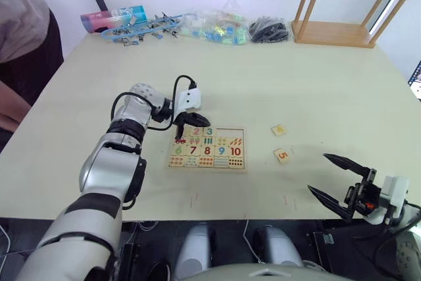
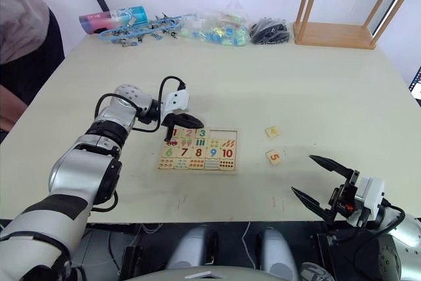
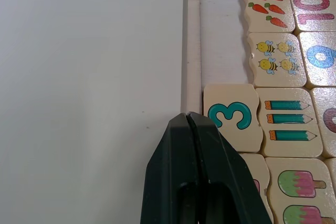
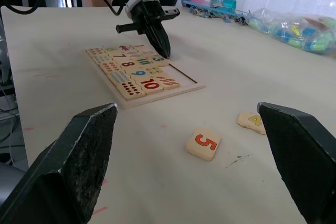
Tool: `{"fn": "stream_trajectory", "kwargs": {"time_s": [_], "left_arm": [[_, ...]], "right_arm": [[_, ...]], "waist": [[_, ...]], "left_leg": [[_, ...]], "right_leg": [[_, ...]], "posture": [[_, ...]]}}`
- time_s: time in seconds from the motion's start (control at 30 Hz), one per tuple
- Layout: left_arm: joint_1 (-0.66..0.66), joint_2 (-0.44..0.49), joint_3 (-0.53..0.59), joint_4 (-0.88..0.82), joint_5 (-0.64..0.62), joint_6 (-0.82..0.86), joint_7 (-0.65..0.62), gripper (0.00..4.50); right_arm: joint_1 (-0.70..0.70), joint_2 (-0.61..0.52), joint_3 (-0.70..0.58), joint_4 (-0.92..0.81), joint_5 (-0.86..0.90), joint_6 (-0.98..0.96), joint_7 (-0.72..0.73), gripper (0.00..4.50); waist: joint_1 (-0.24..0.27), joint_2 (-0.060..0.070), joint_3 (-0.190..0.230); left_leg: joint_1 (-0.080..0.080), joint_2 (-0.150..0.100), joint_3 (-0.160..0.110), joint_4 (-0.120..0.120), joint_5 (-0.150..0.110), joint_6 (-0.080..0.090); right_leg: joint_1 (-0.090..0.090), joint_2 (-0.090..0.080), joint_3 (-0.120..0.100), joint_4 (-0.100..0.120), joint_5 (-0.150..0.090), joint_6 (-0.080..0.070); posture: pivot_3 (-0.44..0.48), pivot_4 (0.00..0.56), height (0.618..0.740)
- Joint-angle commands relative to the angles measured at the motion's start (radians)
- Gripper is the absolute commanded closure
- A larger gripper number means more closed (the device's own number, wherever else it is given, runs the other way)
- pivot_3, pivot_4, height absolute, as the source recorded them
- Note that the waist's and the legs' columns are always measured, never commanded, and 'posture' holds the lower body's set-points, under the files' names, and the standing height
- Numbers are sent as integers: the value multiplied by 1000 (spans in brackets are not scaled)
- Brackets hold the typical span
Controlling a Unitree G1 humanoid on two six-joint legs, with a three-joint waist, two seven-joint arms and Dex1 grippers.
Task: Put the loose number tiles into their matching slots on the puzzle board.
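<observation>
Our left claw (image 1: 191, 120) hangs over the far edge of the puzzle board (image 1: 208, 148), its two black fingers pressed together with nothing between them; in the left wrist view the tip sits right at the board's raised frame, just beside the green 3 tile (image 3: 232, 116), though we cannot tell whether it touches the wood.

On the board the 1, 2 and 3 tiles lie in the top row (the 1 and 2 are partly hidden by the claw), and past the 3 we see two bare recesses (image 3: 221, 40) still unfilled. Below them run the picture tiles and the squares 6 to 10.

The yellow 4 tile (image 1: 278, 130) and the orange 5 tile (image 1: 282, 155) lie loose on the table (image 1: 316, 90), to the right of the board and apart from it, the 4 farther away than the 5.

Our right claw (image 1: 336, 179) hovers near the table's front edge, fingers spread wide and empty, with the 5 tile nearest to it.
</observation>
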Motion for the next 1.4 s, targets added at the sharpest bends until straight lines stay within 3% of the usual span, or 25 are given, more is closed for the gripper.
{"fn": "stream_trajectory", "kwargs": {"time_s": [0.03, 0.33, 0.77, 1.33, 1.4], "left_arm": [[-15, 7, 9, -11, -9, -11, -10, 4466], [-16, 5, 21, -12, -18, -10, 9, 4466], [64, 19, 120, -161, -175, 96, -82, 4466], [501, 127, 346, -685, -425, 380, 159, 4466], [585, 150, 381, -764, -451, 421, 189, 3996]], "right_arm": [[0, -1, -9, -12, 8, -19, -5, 0], [-7, -2, -9, -6, 7, -19, -4, 0], [-15, -5, -7, 5, 14, -14, 7, 0], [-19, -37, -42, 46, 22, 51, -33, 0], [-11, -49, -55, 49, 31, 78, -47, 0]], "waist": [[0, 0, 0], [0, 0, 0], [-1, 0, 0], [0, 1, 0], [-3, 1, 0]], "left_leg": [[0, 0, 0, 0, 0, 0], [0, 0, 0, 0, 0, 0], [0, 0, 0, 0, 0, 0], [1, 1, 0, 0, 0, 0], [1, 2, 0, 0, 0, 0]], "right_leg": [[0, 0, 0, 0, 0, 0], [0, 0, 0, 0, 0, 0], [0, 0, 0, 0, 0, 0], [0, -1, 0, 1, 0, 0], [0, -1, 0, 1, 0, 0]], "posture": [[0, 150, 737], [0, 150, 737], [0, 150, 737], [0, 150, 737], [0, 150, 737]]}}
